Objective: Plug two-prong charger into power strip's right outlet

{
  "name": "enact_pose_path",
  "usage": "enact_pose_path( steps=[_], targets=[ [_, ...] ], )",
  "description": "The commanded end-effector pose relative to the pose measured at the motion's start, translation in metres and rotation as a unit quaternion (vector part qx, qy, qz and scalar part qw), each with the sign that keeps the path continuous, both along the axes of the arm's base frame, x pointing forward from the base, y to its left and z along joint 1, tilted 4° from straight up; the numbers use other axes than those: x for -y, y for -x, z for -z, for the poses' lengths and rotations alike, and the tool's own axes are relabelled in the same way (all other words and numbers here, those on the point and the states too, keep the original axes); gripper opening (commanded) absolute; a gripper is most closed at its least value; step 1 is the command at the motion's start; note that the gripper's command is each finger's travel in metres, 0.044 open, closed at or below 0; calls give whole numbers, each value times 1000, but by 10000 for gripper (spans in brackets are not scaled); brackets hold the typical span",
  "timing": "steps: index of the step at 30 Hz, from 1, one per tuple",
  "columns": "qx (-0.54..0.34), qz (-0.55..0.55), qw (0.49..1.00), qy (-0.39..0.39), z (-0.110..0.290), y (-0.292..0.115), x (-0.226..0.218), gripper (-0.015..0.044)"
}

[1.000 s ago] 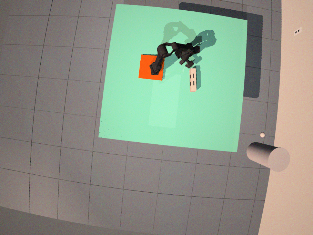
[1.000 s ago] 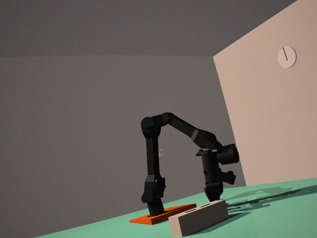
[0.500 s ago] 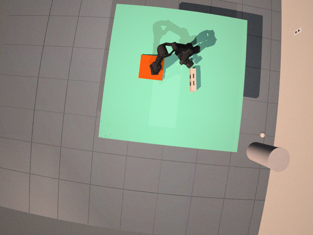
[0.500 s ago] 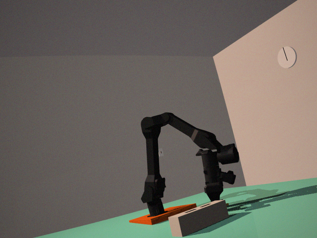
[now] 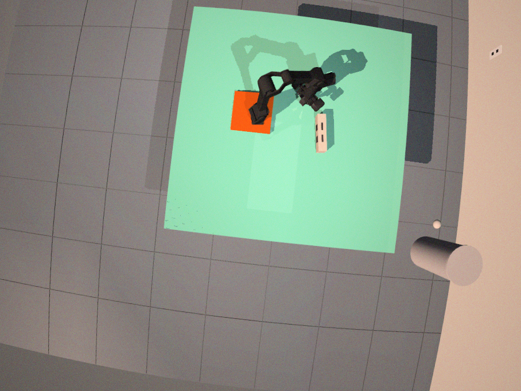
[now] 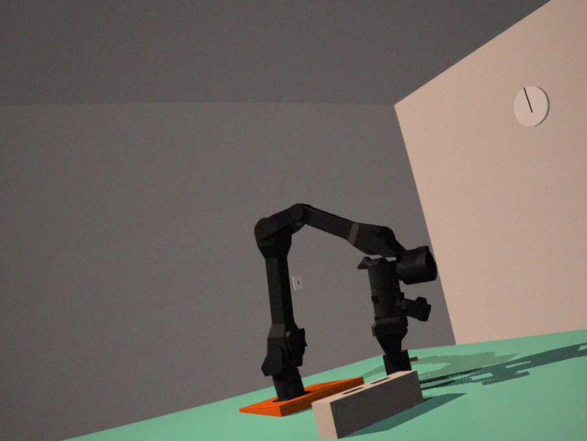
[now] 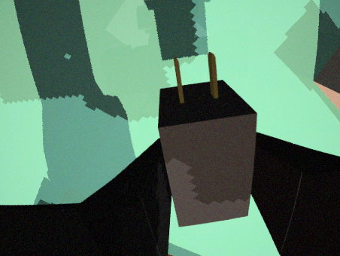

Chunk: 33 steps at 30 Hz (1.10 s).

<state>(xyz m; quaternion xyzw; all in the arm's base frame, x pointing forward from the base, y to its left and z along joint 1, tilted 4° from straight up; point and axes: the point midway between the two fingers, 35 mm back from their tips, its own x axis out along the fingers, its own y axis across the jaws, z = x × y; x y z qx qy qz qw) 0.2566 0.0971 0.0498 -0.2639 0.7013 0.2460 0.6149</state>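
The charger is a dark block with two thin brass prongs. My gripper is shut on it, one finger on each side. In the wrist view the prongs point toward the top of the picture, away from the fingers. In the exterior view the charger is behind the strip's far end, and one prong sticks out sideways. The pale power strip stands on the table, slots up; a corner of it shows at the wrist view's right edge. The arm hides the charger in the top view.
The arm's base stands on an orange plate, to the left of the strip in the top view. The green table carries the arm's shadows. A grey cylinder and a small ball are beyond the table's edge.
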Motion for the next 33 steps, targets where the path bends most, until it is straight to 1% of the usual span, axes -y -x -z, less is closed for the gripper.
enact_pose_path(
  steps=[1, 7, 33],
  targets=[
    [1, 1, 1000, -2, -14, 0, 0, 0],
    [1, 9, 1000, -2, -14, -2, 6, 0],
    [6, 98, 995, 4, -3, -10, 61, 0]
  ],
)
